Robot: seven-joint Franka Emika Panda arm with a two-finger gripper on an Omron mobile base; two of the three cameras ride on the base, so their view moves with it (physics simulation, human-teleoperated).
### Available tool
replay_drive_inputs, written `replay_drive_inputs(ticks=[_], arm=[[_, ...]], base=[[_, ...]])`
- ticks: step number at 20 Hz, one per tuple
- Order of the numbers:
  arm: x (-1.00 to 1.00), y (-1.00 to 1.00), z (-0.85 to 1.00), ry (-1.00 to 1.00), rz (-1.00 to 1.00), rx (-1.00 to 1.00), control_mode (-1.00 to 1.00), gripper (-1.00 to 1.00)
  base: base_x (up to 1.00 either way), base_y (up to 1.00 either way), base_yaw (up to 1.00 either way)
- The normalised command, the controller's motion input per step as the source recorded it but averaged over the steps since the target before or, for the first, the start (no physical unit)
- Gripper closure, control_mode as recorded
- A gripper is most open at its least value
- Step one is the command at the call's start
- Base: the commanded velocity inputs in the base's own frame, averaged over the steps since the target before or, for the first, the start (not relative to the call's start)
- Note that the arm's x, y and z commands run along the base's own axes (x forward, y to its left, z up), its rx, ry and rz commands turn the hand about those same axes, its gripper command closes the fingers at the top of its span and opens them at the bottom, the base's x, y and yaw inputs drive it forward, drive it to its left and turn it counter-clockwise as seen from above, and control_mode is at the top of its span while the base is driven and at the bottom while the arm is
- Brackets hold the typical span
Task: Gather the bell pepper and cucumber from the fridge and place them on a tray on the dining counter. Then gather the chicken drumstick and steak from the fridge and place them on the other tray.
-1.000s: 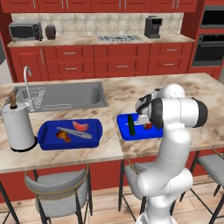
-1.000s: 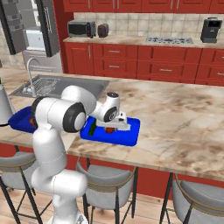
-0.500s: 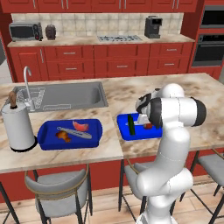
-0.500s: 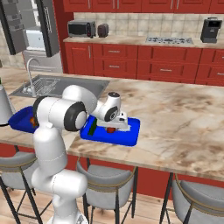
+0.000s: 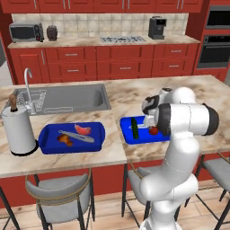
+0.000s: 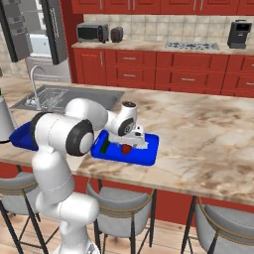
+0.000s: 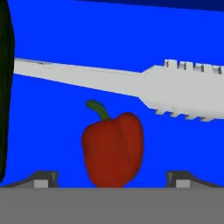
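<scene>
- Hand view: glossy red bell pepper (image 7: 113, 149) with a short green stem, lying on the blue floor of the tray, dead centre between the two dark fingertips of the tool (image 7: 113, 178); fingertips set wide to either side, clear blue showing between each tip and the pepper, so spread and pinching nothing.
- Compared with half a second ago: arm posture in the base views nearly unaltered, tool hanging low over the same tray; jaws judged to have just parted, pepper now released and resting on its own.
- Meaning for the task: pepper delivered; short dark green cucumber (image 5: 134, 128) already lying in the same blue rectangular tray (image 5: 126, 135), just to one side of the tool, seen as a dark edge (image 7: 5, 87) at the border of the hand view. Vegetable half judged done.
- Meat half: second blue tray (image 5: 48, 140), well apart from the tool toward the steel sink (image 5: 67, 96), already carrying a flat pink steak (image 5: 82, 130) and a small brown-orange chicken drumstick (image 5: 64, 139), with a pale utensil between them.
- Close around the tool: a pale grey serrated utensil (image 7: 131, 85) lying across the tray just beyond the pepper; no obstacle to a straight lift.
- Further off on the beige marbled counter (image 6: 208, 134): a white paper-towel roll (image 5: 18, 130) past the far tray; grey-seated stools (image 5: 58, 197) below the edge; open grey fridge (image 6: 30, 34) far behind.
- Likely next: straight lift clear of the pepper, avoiding a nudge on the rise.
</scene>
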Motion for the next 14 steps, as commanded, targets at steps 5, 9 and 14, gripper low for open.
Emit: replay_drive_inputs(ticks=[5, 9, 14], arm=[[-0.39, 0.02, 0.49, 0.0, -0.02, 0.0, -1.0, -1.0], [-0.4, 0.06, 0.65, 0.0, -0.02, 0.0, -1.0, -1.0], [-0.48, 0.17, 0.75, 0.0, -0.04, 0.0, -1.0, -1.0]], base=[[0.0, 0.0, 0.0], [0.0, 0.0, 0.0], [0.0, 0.0, 0.0]])
